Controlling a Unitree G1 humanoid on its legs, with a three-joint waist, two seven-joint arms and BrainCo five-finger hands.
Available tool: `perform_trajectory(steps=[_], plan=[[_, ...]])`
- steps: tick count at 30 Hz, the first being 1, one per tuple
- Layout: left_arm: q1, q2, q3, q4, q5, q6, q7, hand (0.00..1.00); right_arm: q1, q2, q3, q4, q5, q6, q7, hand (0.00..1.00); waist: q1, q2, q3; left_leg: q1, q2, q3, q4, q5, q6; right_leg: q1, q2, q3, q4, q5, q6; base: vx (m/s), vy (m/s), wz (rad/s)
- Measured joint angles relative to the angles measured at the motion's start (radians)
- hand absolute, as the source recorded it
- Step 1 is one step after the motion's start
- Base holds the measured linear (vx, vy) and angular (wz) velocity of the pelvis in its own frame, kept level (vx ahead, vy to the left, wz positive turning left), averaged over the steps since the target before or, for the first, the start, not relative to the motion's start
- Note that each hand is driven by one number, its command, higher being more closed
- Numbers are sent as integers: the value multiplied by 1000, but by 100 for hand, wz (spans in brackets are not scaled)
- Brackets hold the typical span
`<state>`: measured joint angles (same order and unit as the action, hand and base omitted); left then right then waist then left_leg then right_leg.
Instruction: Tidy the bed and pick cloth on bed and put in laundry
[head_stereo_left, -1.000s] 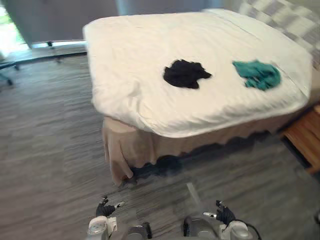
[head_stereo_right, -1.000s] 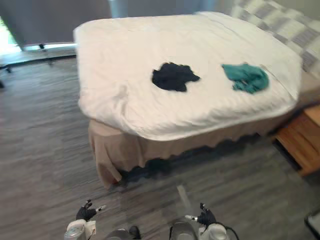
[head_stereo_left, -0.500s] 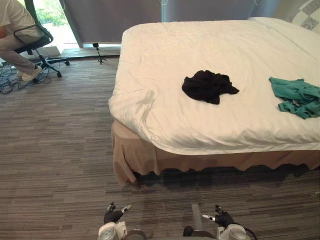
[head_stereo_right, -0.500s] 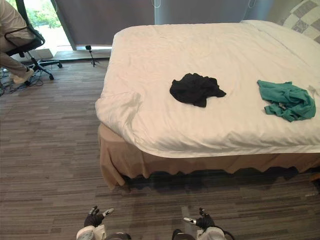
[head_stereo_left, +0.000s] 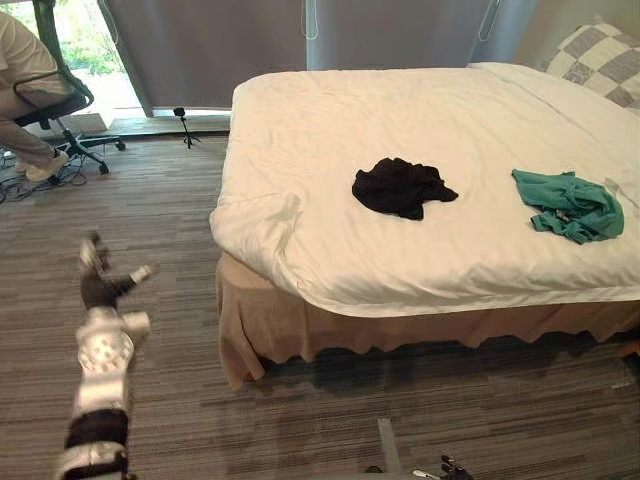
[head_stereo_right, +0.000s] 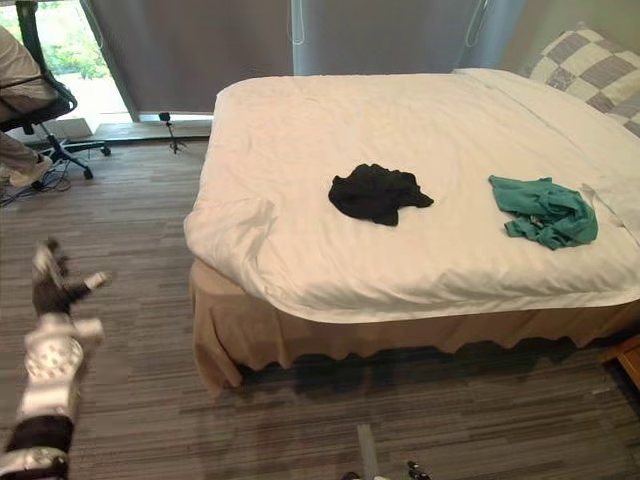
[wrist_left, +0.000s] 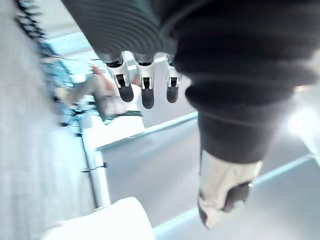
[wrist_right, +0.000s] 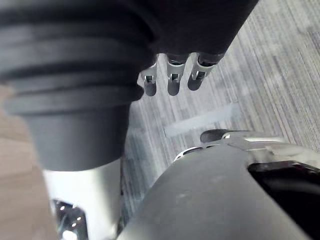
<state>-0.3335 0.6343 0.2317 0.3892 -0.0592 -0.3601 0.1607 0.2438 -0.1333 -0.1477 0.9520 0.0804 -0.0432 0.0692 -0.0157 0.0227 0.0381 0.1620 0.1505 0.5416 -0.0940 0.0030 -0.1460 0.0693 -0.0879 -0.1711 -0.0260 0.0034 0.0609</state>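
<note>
A black cloth (head_stereo_left: 402, 187) lies crumpled near the middle of the bed (head_stereo_left: 330, 120), on its white duvet. A green cloth (head_stereo_left: 568, 205) lies bunched further right, towards the pillow end. The duvet's near left corner (head_stereo_left: 268, 215) is rumpled. My left hand (head_stereo_left: 102, 287) is raised over the floor, well left of the bed, fingers (wrist_left: 142, 90) straight and holding nothing. My right hand (head_stereo_left: 446, 469) hangs low at the front with relaxed, empty fingers (wrist_right: 171, 82) over the carpet.
A person sits on an office chair (head_stereo_left: 40, 95) at the far left by the window. A small tripod (head_stereo_left: 182, 125) stands on the floor near the bed's far corner. A checkered pillow (head_stereo_left: 598, 70) lies at the head end. A wooden nightstand (head_stereo_right: 630, 355) sits at the right.
My left arm has swung up from low in front to the left side, hand raised. My right hand has dropped lower in view. The camera has shifted slightly.
</note>
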Motion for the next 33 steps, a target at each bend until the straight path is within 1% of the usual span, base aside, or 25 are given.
perform_trajectory(steps=[2, 3, 4, 5, 6, 7, 8, 9, 10, 12, 14, 15, 17, 18, 19, 20, 21, 22, 24, 25, 26, 27, 29, 30, 33], plan=[[-63, 7, -67, -5, 20, 12, -35, 0, 5, -4, 18, -25, 0, 12, 0, 0, -3, 0, 0, 2, 1, 13, 6, 0, 0, -4, 1, 9, 0, 1, -2, 38, -14, -5], [-77, 7, -94, -5, 22, 19, -39, 0, 9, -5, 27, -40, -1, 14, 0, 0, -3, -1, 1, 0, 2, 23, 8, 0, 0, -8, 1, 13, 0, 2, -3, 9, -17, -17], [-108, 7, -151, -5, 42, 42, -40, 0, 11, -12, 42, -58, 0, 15, 0, 0, -5, -3, 4, -9, 3, 37, 11, 0, 0, -23, 2, 23, 5, 4, -6, -44, -19, -20], [-124, 7, -177, -4, 58, 56, -39, 0, 12, -13, 49, -70, 0, 15, 0, 0, -5, -4, 9, -21, 3, 43, 12, 0, 0, -34, 2, 29, 8, 5, -7, -107, -18, -27], [-178, 7, -239, 0, 95, 96, -32, 0, -1, -16, 72, -92, 1, 15, -2, 0, -8, -10, 27, -50, 6, 54, 22, -1, 0, -73, 3, 41, 25, 8, -8, -161, -22, -20], [-242, 6, -287, 19, 112, 124, -27, 0, -17, -16, 86, -120, 2, 13, -2, 0, -13, -19, 57, -82, 10, 56, 40, -4, 5, -106, 2, 46, 38, 13, -8, -163, -18, -17], [-295, 6, -315, 38, 122, 150, -23, 0, -34, -16, 102, -143, 8, 12, -4, 0, -18, -27, 84, -113, 14, 60, 53, -5, 6, -136, 1, 51, 46, 23, -10, -191, -30, -14], [-363, 6, -344, 65, 139, 191, -3, 0, -60, -16, 124, -172, 15, 6, -10, 0, -28, -41, 114, -156, 18, 71, 65, -5, 13, -190, 0, 62, 53, 36, -12, -184, -44, -20], [-406, 6, -361, 85, 143, 219, 7, 0, -74, -17, 133, -196, 31, 3, -14, 0, -33, -48, 135, -183, 18, 80, 68, 1, 21, -221, 0, 71, 55, 48, -14, -175, -45, -20], [-496, 1, -407, 139, 165, 283, 13, 0, -92, -24, 154, -245, 52, -4, -32, 0, -52, -52, 177, -235, 16, 84, 79, 11, 33, -272, -4, 77, 54, 68, -14, -117, -30, -9], [-583, -8, -452, 181, 173, 363, 13, 0, -96, -29, 165, -301, 64, -4, -49, 0, -61, -52, 229, -266, 16, 91, 82, 17, 38, -303, -5, 85, 55, 79, -16, -81, -15, -7], [-606, -13, -458, 194, 173, 380, 13, 0, -96, -30, 170, -315, 75, -5, -52, 0, -62, -52, 238, -273, 16, 93, 82, 19, 39, -316, -5, 87, 56, 82, -16, -68, -20, -3], [-712, -27, -486, 240, 181, 453, 14, 0, -113, -44, 199, -379, 89, -5, -67, 0, -66, -57, 281, -329, 15, 94, 86, 31, 45, -370, -7, 90, 57, 94, -17, -49, -17, 1], [-735, -27, -495, 253, 193, 467, 14, 0, -119, -46, 202, -394, 91, -5, -71, 0, -67, -59, 291, -342, 15, 94, 90, 34, 47, -383, -7, 91, 57, 99, -17, 0, 0, 0], [-770, -29, -510, 279, 218, 494, 15, 0, -129, -50, 204, -420, 96, -4, -76, 0, -70, -62, 310, -362, 15, 94, 95, 37, 48, -402, -8, 91, 57, 103, -18, 0, 0, 0], [-801, -30, -524, 309, 242, 527, 24, 100, -139, -61, 213, -444, 98, -6, -84, 0, -73, -65, 330, -381, 15, 95, 99, 38, 49, -420, -8, 93, 58, 105, -18, 0, 0, 0], [-816, -31, -529, 323, 257, 542, 36, 100, -145, -67, 218, -455, 99, -5, -89, 0, -75, -66, 341, -390, 15, 95, 100, 40, 51, -429, -8, 94, 58, 106, -18, -36, 6, 1], [-850, -31, -536, 351, 284, 582, 58, 100, -158, -79, 225, -471, 120, -7, -94, 0, -82, -70, 357, -418, 15, 95, 100, 44, 53, -459, -8, 93, 59, 113, -18, -30, 4, 3], [-912, -30, -540, 385, 326, 643, 90, 100, -172, -90, 228, -495, 144, -7, -111, 0, -86, -78, 374, -474, 16, 95, 101, 52, 57, -513, -8, 94, 60, 122, -19, -29, 2, 5], [-935, -29, -539, 389, 345, 665, 106, 100, -173, -94, 228, -511, 162, -8, -114, 0, -87, -81, 383, -494, 16, 95, 101, 55, 59, -532, -8, 94, 59, 125, -18, -21, 1, 4], [-981, -28, -539, 388, 391, 695, 124, 100, -175, -102, 227, -533, 176, -8, -118, 0, -88, -88, 405, -516, 17, 95, 102, 59, 59, -554, -8, 93, 59, 130, -20, -13, 0, 4], [-1008, -27, -535, 388, 424, 714, 127, 100, -175, -107, 224, -546, 189, -9, -118, 0, -90, -90, 412, -531, 19, 94, 105, 59, 59, -566, -8, 93, 59, 134, -19, -5, -1, 4], [-1033, -22, -533, 389, 466, 731, 123, 100, -181, -107, 210, -546, 206, -10, -118, 0, -92, -92, 420, -545, 25, 93, 113, 59, 60, -577, -5, 92, 59, 143, -16, 0, 0, 0], [-1044, -19, -530, 388, 513, 736, 110, 100, -183, -107, 193, -545, 213, -17, -117, 0, -94, -93, 422, -557, 27, 91, 114, 59, 60, -587, -4, 92, 59, 149, -14, 0, 0, 0], [-1033, -19, -522, 387, 567, 739, 81, 100, -183, -106, 151, -544, 242, -30, -108, 0, -98, -92, 424, -563, 29, 81, 111, 61, 64, -591, -4, 91, 58, 158, -3, -3, -3, 2]])
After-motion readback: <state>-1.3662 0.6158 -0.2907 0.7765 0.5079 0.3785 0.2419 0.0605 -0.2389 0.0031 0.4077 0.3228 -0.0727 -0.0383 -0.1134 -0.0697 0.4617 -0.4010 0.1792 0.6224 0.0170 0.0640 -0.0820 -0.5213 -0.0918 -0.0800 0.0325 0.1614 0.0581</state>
